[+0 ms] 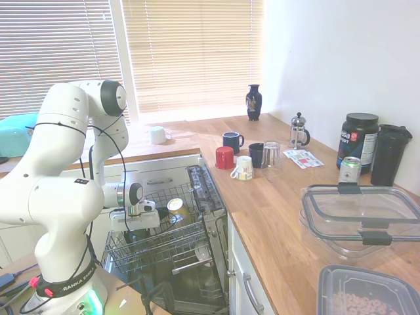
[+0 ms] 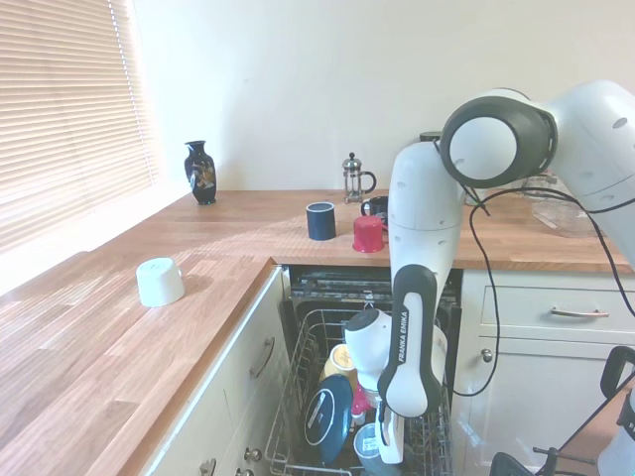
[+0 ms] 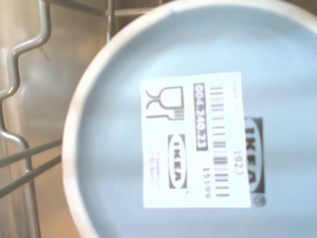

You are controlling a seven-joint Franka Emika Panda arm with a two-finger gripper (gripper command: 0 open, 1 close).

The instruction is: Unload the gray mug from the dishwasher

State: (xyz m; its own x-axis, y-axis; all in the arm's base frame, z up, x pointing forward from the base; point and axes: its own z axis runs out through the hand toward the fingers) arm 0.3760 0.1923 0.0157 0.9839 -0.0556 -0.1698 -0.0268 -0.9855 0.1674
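Observation:
The gray mug [image 3: 198,124] stands upside down in the dishwasher's wire rack [image 1: 172,248] and fills the wrist view from very close, showing its base with a white IKEA sticker. In the second exterior view the gray mug [image 2: 365,442] sits at the rack's near end, right beside my gripper [image 2: 385,451]. My gripper [image 1: 135,231] reaches down into the rack [image 2: 304,349], and the wires and the hand hide its tips.
A tan shiny cup [image 1: 176,209] and a dark plate [image 2: 324,416] share the rack. On the wooden counter [image 1: 282,216] stand a red mug [image 1: 224,157], a blue mug [image 1: 231,141], a black mug [image 1: 256,154], a white mug [image 2: 159,282] and plastic containers [image 1: 361,220].

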